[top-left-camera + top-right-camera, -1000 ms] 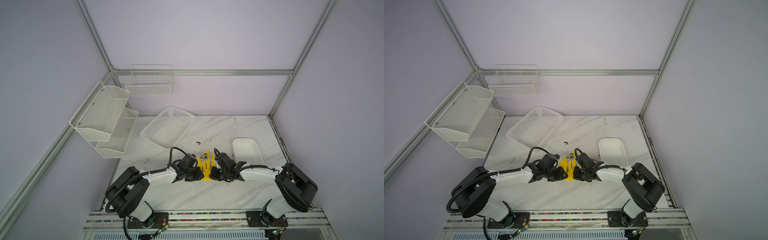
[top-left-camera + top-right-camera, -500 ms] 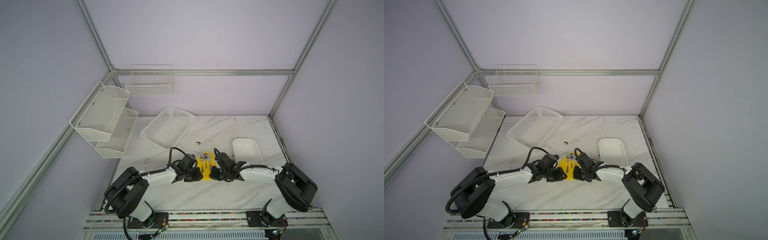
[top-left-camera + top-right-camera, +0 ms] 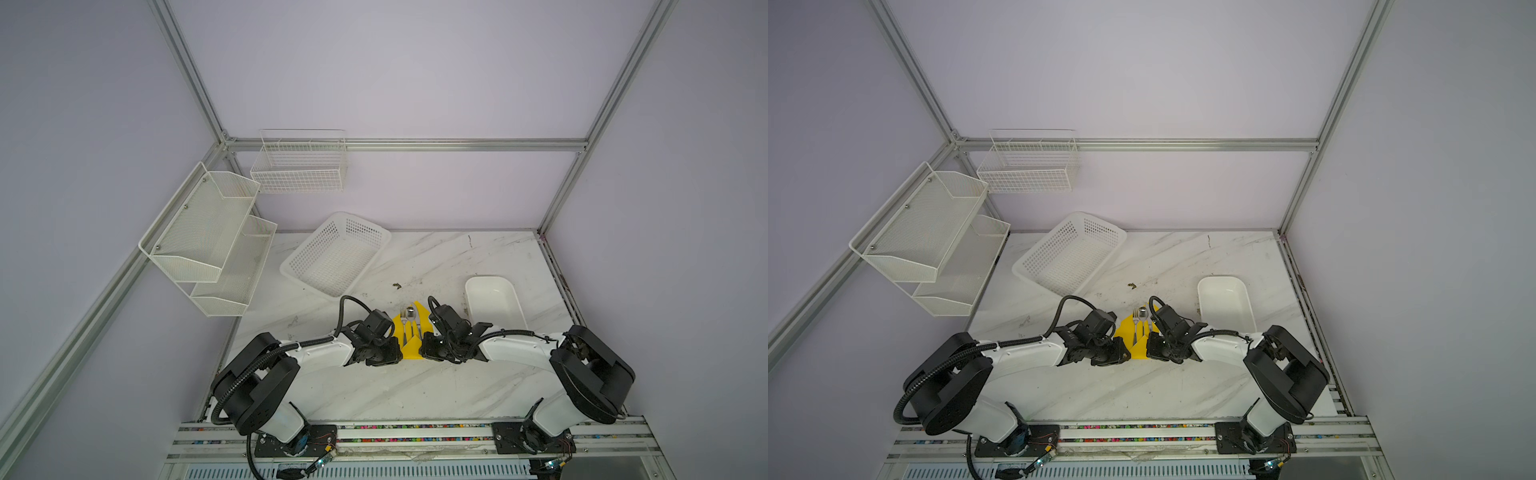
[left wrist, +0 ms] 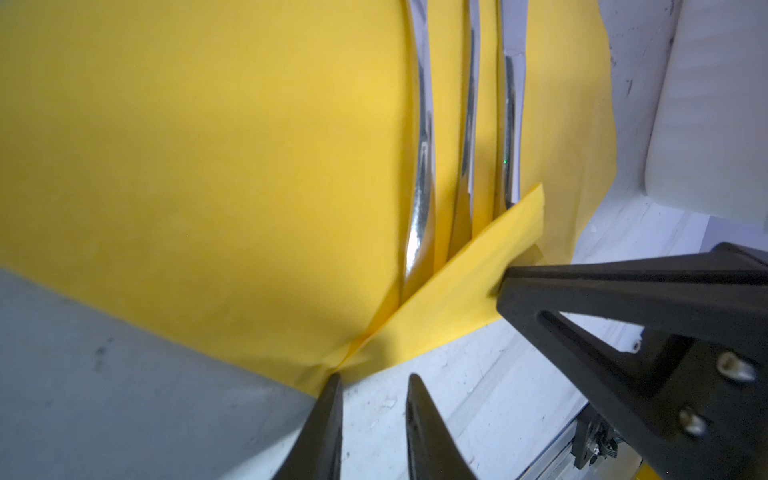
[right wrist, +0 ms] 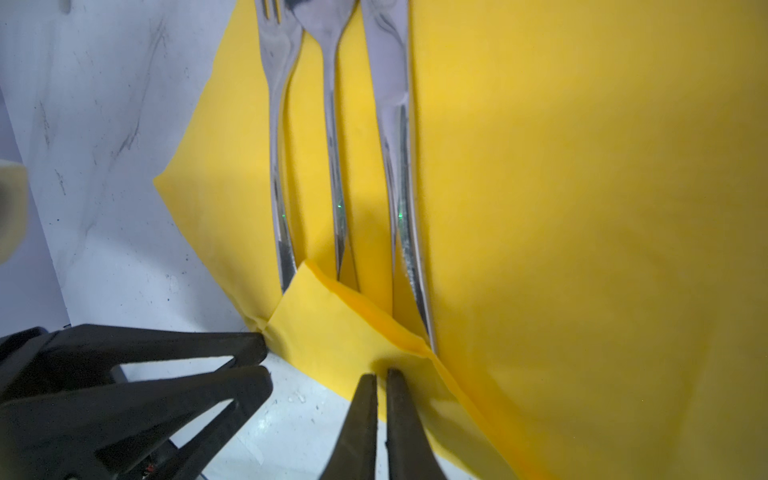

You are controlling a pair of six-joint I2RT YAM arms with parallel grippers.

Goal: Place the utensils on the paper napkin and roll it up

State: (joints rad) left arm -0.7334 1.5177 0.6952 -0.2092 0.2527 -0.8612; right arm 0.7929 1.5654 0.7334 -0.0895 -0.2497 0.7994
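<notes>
Glossy metal utensils [image 5: 332, 145], matt paper napkin [image 5: 582, 208]

Fork [image 5: 277, 124], spoon [image 5: 332, 124] and knife [image 5: 392, 83] lay parallel on the yellow paper napkin [image 5: 582, 166] near the white tray [image 3: 492, 299], one corner folded over their handles.

I am working in a robot test booth. It has bare pale walls [image 3: 374, 83], metal frame bars [image 3: 407, 144], a marble table [image 3: 415, 386], and white racks [image 3: 208, 237] at ten o'clock.
</notes>
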